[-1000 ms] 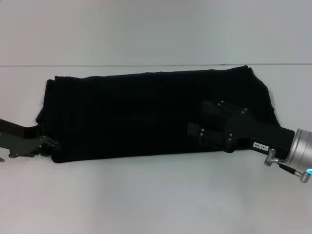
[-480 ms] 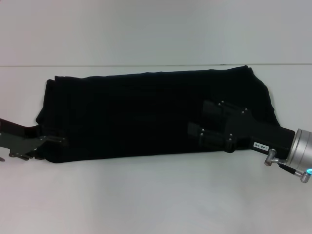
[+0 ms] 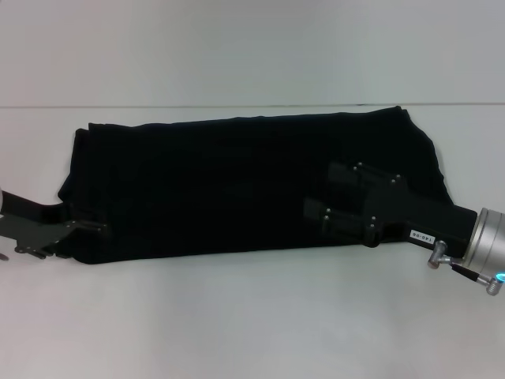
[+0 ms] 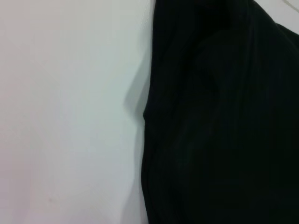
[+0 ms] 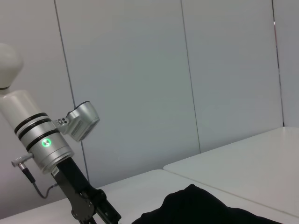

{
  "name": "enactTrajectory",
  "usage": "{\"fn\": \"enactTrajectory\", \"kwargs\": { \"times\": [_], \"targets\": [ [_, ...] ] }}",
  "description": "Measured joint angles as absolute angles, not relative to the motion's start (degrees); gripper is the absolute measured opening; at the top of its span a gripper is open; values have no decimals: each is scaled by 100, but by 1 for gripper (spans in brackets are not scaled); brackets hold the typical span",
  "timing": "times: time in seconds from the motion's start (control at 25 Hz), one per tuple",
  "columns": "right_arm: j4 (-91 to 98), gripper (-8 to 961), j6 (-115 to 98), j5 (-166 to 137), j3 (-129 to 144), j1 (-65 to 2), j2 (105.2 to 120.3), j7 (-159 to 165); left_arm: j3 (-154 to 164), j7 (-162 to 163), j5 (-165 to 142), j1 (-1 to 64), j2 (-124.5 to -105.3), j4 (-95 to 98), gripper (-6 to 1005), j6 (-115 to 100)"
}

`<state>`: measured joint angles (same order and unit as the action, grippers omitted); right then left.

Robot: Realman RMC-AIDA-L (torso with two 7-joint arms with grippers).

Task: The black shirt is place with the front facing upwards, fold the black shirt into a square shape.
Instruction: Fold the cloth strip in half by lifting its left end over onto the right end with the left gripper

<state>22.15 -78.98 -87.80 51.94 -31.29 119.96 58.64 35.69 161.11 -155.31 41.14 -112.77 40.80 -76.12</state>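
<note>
Black cloth first: the black shirt lies as a long folded band across the middle of the white table, running from near the left edge toward the right edge, no lettering showing, so it looks already folded lengthwise. The left gripper sits at the band's left end by its near corner, tips right at or under the cloth edge; its fingers are parted wide, but can't tell whether they have any fabric. The left wrist view shows only the shirt's edge against bare table, no fingers. The right gripper hovers well above the right part of the band near the front hem, body flat above the cloth; jaws also open, holding nothing. The right wrist view looks across the table at the other arm and a raised bit of the shirt. My read: the step in hand is getting hold of the left end for the crosswise fold that turns the strip into a square. Next move needs a confirmed pinch on all layers at that end, then a lift and carry toward the right end while the right side holds the cloth down, keeping edges aligned.
</note>
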Motion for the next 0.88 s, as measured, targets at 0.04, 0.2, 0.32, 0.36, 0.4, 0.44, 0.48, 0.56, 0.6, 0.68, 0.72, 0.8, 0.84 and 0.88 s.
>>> {"fn": "enactTrajectory", "kwargs": {
  "times": [0.04,0.2,0.32,0.36,0.4,0.44,0.48,0.56,0.6,0.68,0.72,0.8,0.84,0.88],
  "targets": [
    [2214,838,-7898,-8780,5194,-3129,11996,5864,3583,16112,-15531,4119,-11280,4079,884,-7612],
    [2215,838,-7902,-8781,5194,-3129,11998,5862,3617,16140,-15539,4129,-11300,4079,879,-7614],
    [2215,838,-7908,-8780,5194,-3129,12003,5862,3618,16150,-15539,4131,-11302,4079,876,-7611],
    [2215,838,-7909,-8780,5194,-3129,12004,5862,3619,16149,-15540,4131,-11302,4079,875,-7611],
    [2215,838,-7910,-8781,5194,-3129,12004,5862,3619,16146,-15540,4130,-11302,4079,873,-7611],
    [2215,838,-7910,-8780,5194,-3129,12005,5862,3620,16141,-15540,4131,-11303,4079,872,-7609],
    [2215,838,-7914,-8781,5194,-3129,12005,5862,3620,16137,-15540,4131,-11303,4078,871,-7607],
    [2215,838,-7928,-8780,5194,-3129,12005,5862,3621,16134,-15540,4131,-11303,4078,807,-7604],
    [2215,838,-7935,-8780,5194,-3129,12005,5862,3621,16134,-15541,4131,-11303,4078,775,-7602],
    [2215,838,-7949,-8780,5194,-3129,12005,5862,3621,16133,-15546,4131,-11306,4078,711,-7598],
    [2215,838,-7958,-8780,5194,-3129,12005,5862,3622,16133,-15549,4131,-11309,4078,678,-7595],
    [2215,838,-7964,-8780,5194,-3129,12005,5862,3622,16133,-15552,4131,-11311,4078,613,-7594],
    [2215,838,-7964,-8780,5194,-3129,12005,5862,3659,16133,-15560,4131,-11313,4079,580,-7593],
    [2215,838,-7964,-8780,5194,-3129,12005,5862,3678,16131,-15562,4131,-11312,4080,547,-7593]
  ]
}}
